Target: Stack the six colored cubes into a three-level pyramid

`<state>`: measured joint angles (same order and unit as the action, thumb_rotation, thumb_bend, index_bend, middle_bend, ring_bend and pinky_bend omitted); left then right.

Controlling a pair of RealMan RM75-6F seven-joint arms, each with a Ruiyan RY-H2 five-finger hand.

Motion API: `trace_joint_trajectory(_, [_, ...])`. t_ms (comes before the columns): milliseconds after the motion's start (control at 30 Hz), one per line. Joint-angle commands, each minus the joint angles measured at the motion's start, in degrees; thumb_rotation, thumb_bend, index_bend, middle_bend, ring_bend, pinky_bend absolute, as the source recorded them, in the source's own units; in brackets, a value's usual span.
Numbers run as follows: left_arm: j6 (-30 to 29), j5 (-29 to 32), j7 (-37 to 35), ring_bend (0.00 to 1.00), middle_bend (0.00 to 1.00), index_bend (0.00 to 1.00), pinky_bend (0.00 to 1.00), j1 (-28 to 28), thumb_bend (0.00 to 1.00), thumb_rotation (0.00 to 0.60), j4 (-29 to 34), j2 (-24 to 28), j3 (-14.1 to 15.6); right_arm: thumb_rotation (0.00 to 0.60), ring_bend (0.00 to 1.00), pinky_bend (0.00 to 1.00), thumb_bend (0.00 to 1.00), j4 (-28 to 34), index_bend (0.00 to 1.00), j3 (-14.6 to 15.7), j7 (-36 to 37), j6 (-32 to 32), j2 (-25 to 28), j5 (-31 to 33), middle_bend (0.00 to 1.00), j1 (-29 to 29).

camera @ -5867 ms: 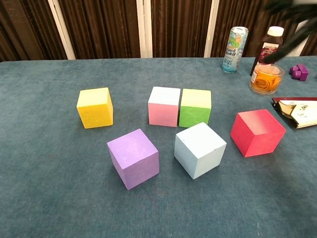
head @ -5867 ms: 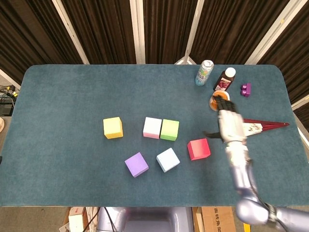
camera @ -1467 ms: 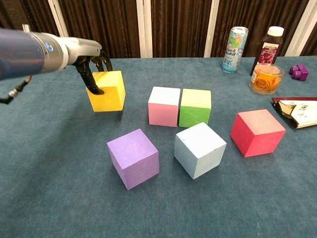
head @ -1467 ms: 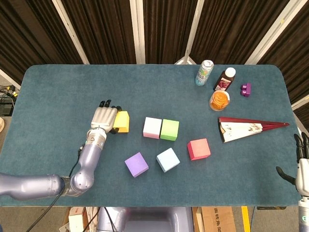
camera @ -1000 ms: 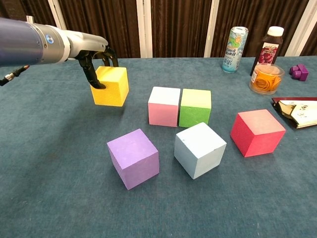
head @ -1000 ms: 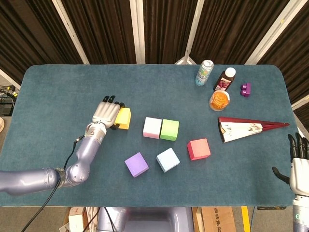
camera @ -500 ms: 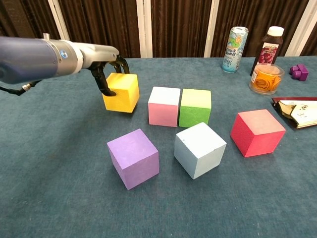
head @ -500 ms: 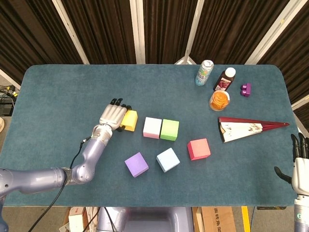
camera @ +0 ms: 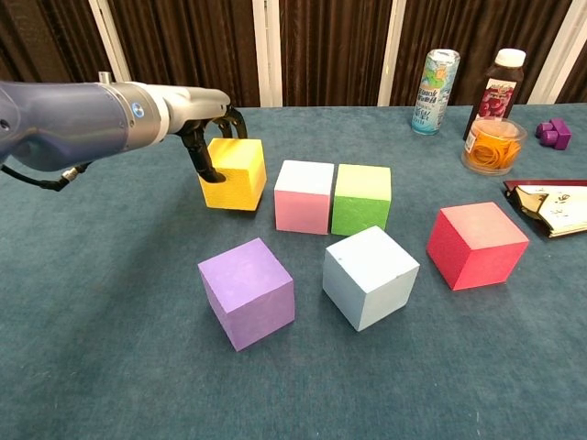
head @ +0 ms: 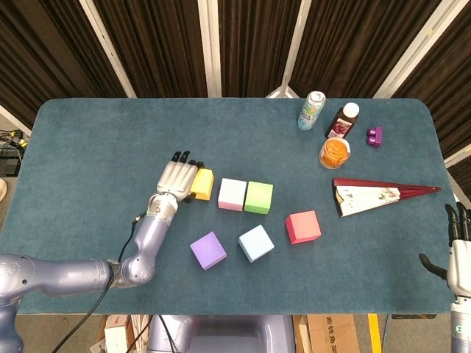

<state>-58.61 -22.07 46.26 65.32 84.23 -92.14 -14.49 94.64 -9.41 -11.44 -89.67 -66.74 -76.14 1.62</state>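
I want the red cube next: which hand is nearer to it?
Judging by the head view, the left. The left hand holds the yellow cube across the pink and green cubes from the red cube; the right hand hovers over the table's right end.

- The yellow foam cube [camera: 234,173] sits just left of the pink foam cube [camera: 304,196], which touches the green foam cube [camera: 361,198].
- The purple foam cube [camera: 248,291], pale blue foam cube [camera: 370,276] and red foam cube [camera: 476,245] lie in front.

Teal felt-topped table [head: 88,147] with rounded corners — backed by dark brown curtains [head: 154,44] between white posts [head: 210,48].
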Motion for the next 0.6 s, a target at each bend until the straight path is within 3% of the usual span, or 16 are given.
trace_joint_trajectory(33, [-0.7,0.4,0.5,0.0,0.24,0.23,0.0,0.3,0.37,0.6,0.4,-0.4,-0.1,0.6,0.02,0.0,0.16,0.1,0.0,0.0,0.2,0.0,0.0,-0.1,0.03,0.0])
trace_joint_trajectory(600, [-1.8,1.7,1.4,0.0,0.24,0.23,0.0,1.0,0.37,0.6,-1.1,-2.6,-0.8,0.6,0.02,0.0,0.16,0.4,0.0,0.0,0.6,0.5,0.6,0.4,0.03,-0.1])
